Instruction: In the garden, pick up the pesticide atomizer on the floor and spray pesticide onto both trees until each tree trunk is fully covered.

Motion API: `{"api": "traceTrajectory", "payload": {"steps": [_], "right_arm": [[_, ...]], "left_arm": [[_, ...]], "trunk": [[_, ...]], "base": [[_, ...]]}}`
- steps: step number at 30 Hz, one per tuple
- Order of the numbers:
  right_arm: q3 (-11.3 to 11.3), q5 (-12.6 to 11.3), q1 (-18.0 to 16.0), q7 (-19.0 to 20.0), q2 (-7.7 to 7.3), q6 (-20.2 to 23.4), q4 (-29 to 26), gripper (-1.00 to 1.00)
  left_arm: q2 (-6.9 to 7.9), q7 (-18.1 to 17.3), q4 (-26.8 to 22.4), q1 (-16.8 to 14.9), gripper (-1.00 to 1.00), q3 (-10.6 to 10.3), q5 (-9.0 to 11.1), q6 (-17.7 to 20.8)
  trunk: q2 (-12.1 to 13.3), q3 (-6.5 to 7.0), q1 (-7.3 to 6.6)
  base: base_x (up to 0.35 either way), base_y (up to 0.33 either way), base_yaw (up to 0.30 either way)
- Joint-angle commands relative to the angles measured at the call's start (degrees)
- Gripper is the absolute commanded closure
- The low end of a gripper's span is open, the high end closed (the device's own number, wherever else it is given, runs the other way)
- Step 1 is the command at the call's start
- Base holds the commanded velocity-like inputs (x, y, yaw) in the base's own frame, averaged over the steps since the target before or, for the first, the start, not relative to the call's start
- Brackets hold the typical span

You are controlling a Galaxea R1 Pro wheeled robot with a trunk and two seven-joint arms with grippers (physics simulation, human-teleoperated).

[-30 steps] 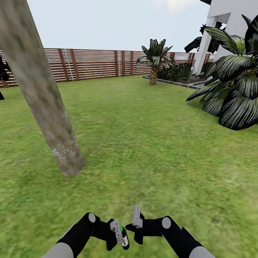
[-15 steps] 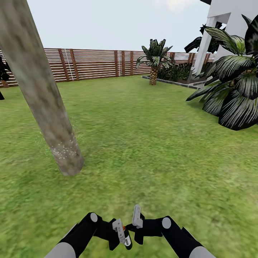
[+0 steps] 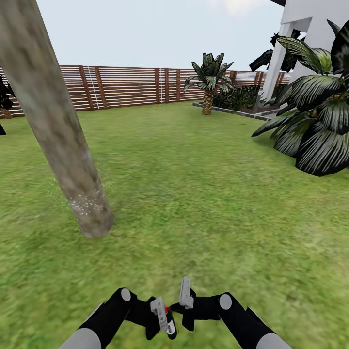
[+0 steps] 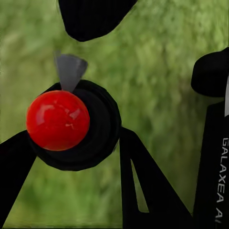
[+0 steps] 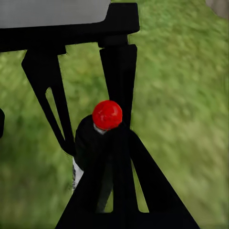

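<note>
Both arms bent inward low in front, left gripper clamped on red-capped atomizer, right gripper beside it w/ finger state unclear, over grass; speckled tree trunk farther left, fence beyond.

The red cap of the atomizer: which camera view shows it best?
The left wrist view: the red cap is large and sharp between the jaws. The right wrist view shows it smaller; the head view gives just a red speck.
</note>
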Motion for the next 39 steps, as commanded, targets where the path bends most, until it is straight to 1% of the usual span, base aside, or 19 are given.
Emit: {"api": "traceTrajectory", "payload": {"steps": [1,5,9,12,13,14,21,23,25,28,29,30,32,33,34,35,37,38,39], "right_arm": [[-0.1,0.5,0.0,0.0,0.01,-0.3,0.0,1.00],[0.0,0.5,0.0,0.0,0.01,-0.3,0.0,1.00],[0.0,0.5,0.0,0.0,-0.07,-0.3,0.0,1.00],[0.0,0.5,0.0,0.0,-0.14,-0.3,0.0,1.00],[0.0,0.5,0.0,0.0,-0.15,-0.3,0.0,1.00],[0.0,0.5,0.0,0.0,-0.16,-0.3,0.1,-1.00],[-0.1,0.5,0.0,0.0,-0.51,-0.4,0.3,-1.00],[-0.2,0.5,0.0,-0.4,-0.58,-0.5,0.3,-1.00],[-0.3,0.5,0.0,-2.2,-0.99,-0.6,0.4,-1.00],[-0.3,0.1,0.3,-9.6,-2.92,-0.6,1.2,-1.00],[-0.3,0.0,0.3,-12.7,-3.19,-0.6,2.4,-1.00],[-0.5,-0.2,0.4,-17.9,-3.43,-0.6,5.0,-1.00],[-1.8,-0.6,0.4,-26.5,-3.55,-0.7,9.8,-1.00],[-3.8,-1.9,0.5,-33.1,-3.57,-0.7,14.0,-1.00],[-5.4,-3.0,0.5,-36.8,-3.58,-0.8,16.4,-1.00],[-8.1,-5.3,0.5,-41.7,-3.59,-0.9,19.4,-1.00],[-10.7,-7.8,0.5,-46.6,-3.64,-1.1,21.7,-1.00],[-11.7,-8.9,0.5,-49.4,-3.75,-1.2,22.5,-1.00],[-12.1,-9.3,0.5,-51.1,-3.85,-1.3,22.8,-1.00]], "left_arm": [[0.28,-0.2,0.0,0.0,1.00,0.0,-0.3,0.0],[2.98,-0.1,0.1,0.1,1.00,0.0,-0.4,0.1],[7.79,0.0,0.0,0.3,1.00,0.0,-0.4,0.1],[10.61,0.0,-0.1,0.5,1.00,0.1,-0.4,0.1],[11.08,0.0,-0.1,0.5,1.00,0.1,-0.4,0.0],[11.70,0.0,0.0,0.5,1.00,0.1,-0.4,0.0],[15.57,0.2,0.2,0.8,1.00,0.1,-0.4,0.0],[16.02,0.8,0.2,0.8,1.00,0.3,-0.4,0.2],[16.38,3.6,0.4,0.9,1.00,0.7,-0.1,0.3],[16.24,13.2,1.2,0.9,1.00,3.6,1.1,0.5],[16.01,16.7,2.3,0.9,1.00,5.1,1.8,0.4],[15.67,21.2,4.6,0.9,1.00,7.2,3.2,0.4],[15.28,26.8,8.9,1.0,1.00,10.0,6.5,0.2],[15.10,30.6,11.9,1.0,1.00,11.5,9.7,0.1],[15.00,32.7,13.5,1.0,1.00,12.1,11.9,-0.3],[14.78,35.9,15.5,1.0,1.00,12.6,15.5,-1.9],[14.63,40.2,17.8,1.0,1.00,13.0,20.4,-5.4],[14.57,43.8,19.3,1.2,1.00,13.1,24.3,-8.2],[14.55,45.9,20.2,1.4,1.00,13.1,26.6,-9.6]], "trunk": [[0.0,-0.05,-0.01],[0.0,-0.05,-0.01],[0.0,-0.05,-0.01],[0.0,-0.05,-0.01],[0.0,-0.05,-0.01],[0.0,-0.05,-0.01],[0.0,-0.05,-0.01],[0.0,-0.05,-0.01],[0.0,-0.05,-0.01],[0.0,-0.05,-0.01],[0.0,-0.05,-0.01],[0.0,-0.05,-0.01],[0.0,-0.05,-0.01],[0.0,-0.05,-0.01],[0.0,-0.05,-0.01],[0.0,-0.05,-0.01],[0.0,-0.05,-0.01],[0.0,-0.05,-0.01],[0.0,-0.05,-0.01]], "base": [[0.000,0.000,0.000],[0.000,0.000,0.000],[0.000,0.000,0.000],[0.000,0.000,0.000],[0.000,0.000,0.000],[0.000,0.000,0.000],[0.000,0.000,0.000],[0.000,0.000,0.000],[0.000,0.000,0.000],[0.000,0.000,0.000],[0.000,0.000,0.000],[0.000,0.000,0.000],[0.000,0.000,0.000],[0.000,0.000,0.000],[0.000,0.000,0.000],[0.000,0.000,0.000],[0.000,0.000,0.000],[0.000,0.000,0.000],[0.000,0.000,0.000]]}}
